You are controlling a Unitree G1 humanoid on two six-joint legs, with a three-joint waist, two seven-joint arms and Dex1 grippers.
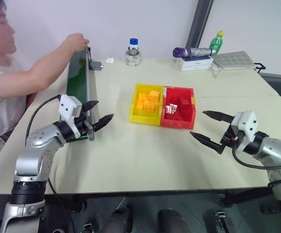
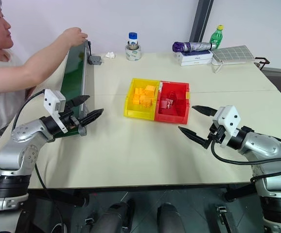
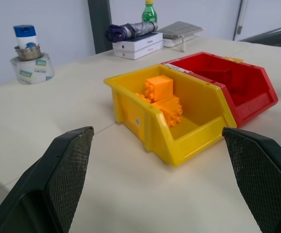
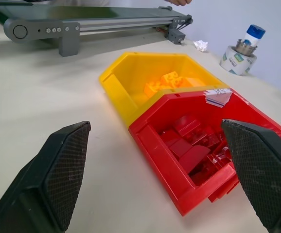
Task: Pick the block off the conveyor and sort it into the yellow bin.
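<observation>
Cream, matt tabletop (image 1: 131, 160) runs wide under both my arms, backed by a pale wall. At far left a person's hand (image 1: 76, 41) rests on the far end of the conveyor (image 1: 77, 77), a dark green belt in a grey frame lying along the table's left side. I cannot make out a single block on the belt. My left gripper (image 1: 96, 116) hovers just beside the conveyor's near end, its black fingers spread wide and holding nothing. Mid-table, well apart from that gripper, sits the yellow bin (image 1: 136, 108), glossy plastic, open-topped, with studded orange blocks (image 1: 148, 101) heaped inside. Touching its right wall is the red bin (image 1: 188, 119) of red pieces. My right gripper (image 1: 207, 127) hangs near the red bin, mesh-textured fingers likewise spread and empty
</observation>
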